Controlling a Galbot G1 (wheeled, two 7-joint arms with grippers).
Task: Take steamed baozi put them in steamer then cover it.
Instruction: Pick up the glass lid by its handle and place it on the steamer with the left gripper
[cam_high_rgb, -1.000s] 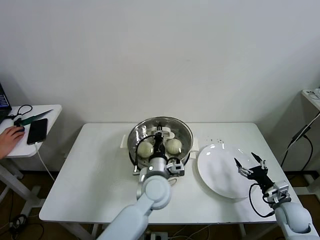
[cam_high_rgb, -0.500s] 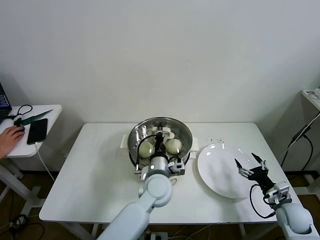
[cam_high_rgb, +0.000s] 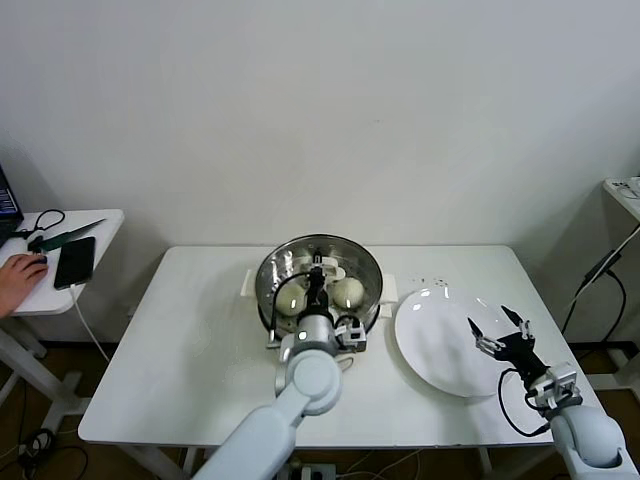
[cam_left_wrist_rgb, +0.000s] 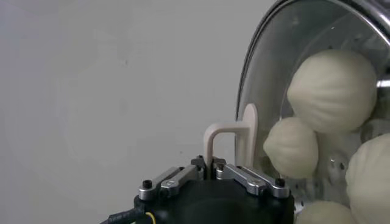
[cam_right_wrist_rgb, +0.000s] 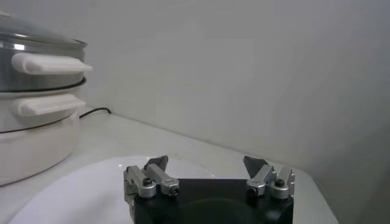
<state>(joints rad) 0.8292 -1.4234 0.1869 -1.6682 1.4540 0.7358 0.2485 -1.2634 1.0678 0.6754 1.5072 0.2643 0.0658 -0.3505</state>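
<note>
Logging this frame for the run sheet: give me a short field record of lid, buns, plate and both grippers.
cover: on the steamer, glass lid over the pot
left gripper: shut on the cover's white handle
steamed baozi: inside the steamer, seen through the glass
right gripper: open, holding nothing, over the white plate
white plate: bare, on the table to the steamer's right

Blocked: round clear glass lid (cam_high_rgb: 322, 268) covers wide steel steamer (cam_high_rgb: 372, 285), left gripper (cam_high_rgb: 315, 272) clamped on its handle | Apparently free: white table (cam_high_rgb: 190, 340), left side.
</note>
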